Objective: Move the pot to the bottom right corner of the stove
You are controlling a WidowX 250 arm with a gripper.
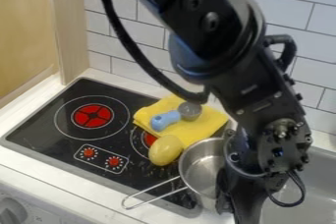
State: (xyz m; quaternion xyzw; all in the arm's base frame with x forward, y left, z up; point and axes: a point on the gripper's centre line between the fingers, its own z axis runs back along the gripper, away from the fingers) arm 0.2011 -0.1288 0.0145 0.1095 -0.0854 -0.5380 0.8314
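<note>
Coming in from twelve o'clock, the black arm (216, 36) slants toward four o'clock, and its gripper (240, 208) hangs down at the pot's four o'clock side. Whether the claw is released, clenched or grasping the pot, I cannot tell. The metal pot (200, 165) is upright, or nearly so, at the four o'clock edge of the black stove (46, 132), its right side partly hidden behind the arm. Its wire handle (154, 193) runs out toward eight o'clock, across the stove's front edge.

At the pot's ten o'clock, just beside its rim, lies a yellow oval thing (165, 150). A yellow cloth (209, 122) is spread toward the stove's two o'clock, and on it lies a utensil with a light blue handle (165, 119) and a round grey end (190, 111). The cloth partly covers one red burner (150, 139); another red burner (93, 115) shows in full at the stove's eleven o'clock. Two red dials (101, 158) sit in a white outline at about seven o'clock on the stove. The sink (315, 169) is at three to four o'clock in the view, white wall tiles (295, 16) rise toward one o'clock, and a wooden panel (26, 31) stands at ten o'clock
</note>
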